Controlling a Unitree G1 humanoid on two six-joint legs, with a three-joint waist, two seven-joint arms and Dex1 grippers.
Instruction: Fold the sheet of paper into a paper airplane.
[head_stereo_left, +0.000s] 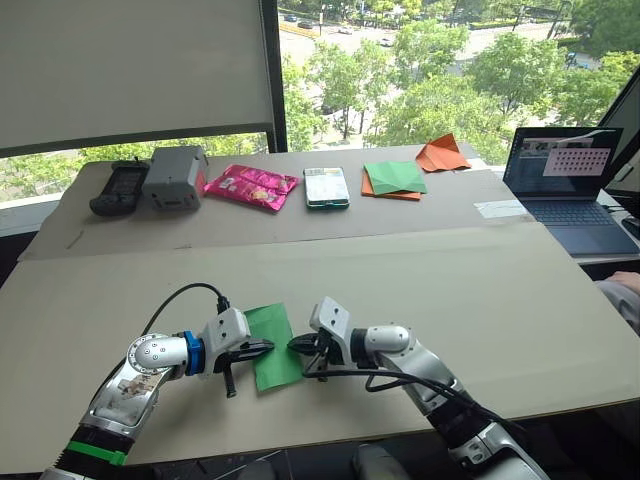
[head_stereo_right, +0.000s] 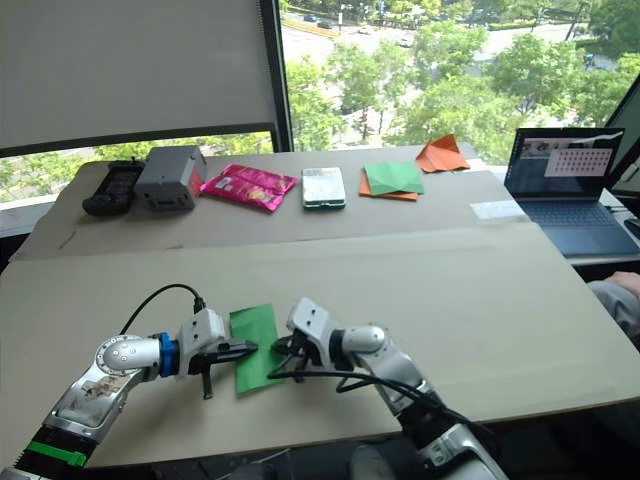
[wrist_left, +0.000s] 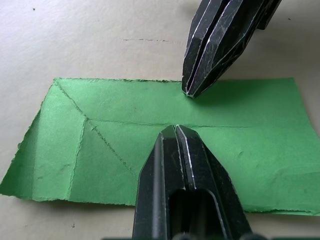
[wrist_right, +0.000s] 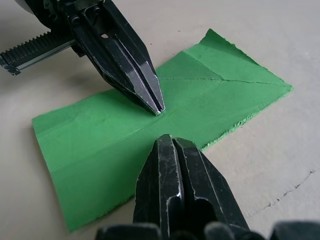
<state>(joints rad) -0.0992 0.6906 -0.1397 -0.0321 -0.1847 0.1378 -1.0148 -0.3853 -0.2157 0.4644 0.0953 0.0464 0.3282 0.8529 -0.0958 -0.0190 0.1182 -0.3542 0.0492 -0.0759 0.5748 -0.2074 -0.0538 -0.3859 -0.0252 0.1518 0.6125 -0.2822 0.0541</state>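
Pressing sheet of paper (wrist_left: 150, 107): closed left tool (wrist_left: 176, 128), right tool (wrist_right: 170, 138).

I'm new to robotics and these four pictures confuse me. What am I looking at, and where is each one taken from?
This is a humanoid robot with two arms, each ending in a two-fingered black claw. The two wide pictures come from cameras on its head, looking down over a cardboard-covered table. The two close-ups come from cameras on its wrists.

In front of it lies a thin bright green sheet of paper, flat, with creases. The left claw and right claw are both shut, tips pressed on the paper from opposite sides; neither grips it.

Farther back lie a black controller, grey box, pink packet, white-and-green box, green-and-orange paper stack, orange pointed paper shape and laptop.
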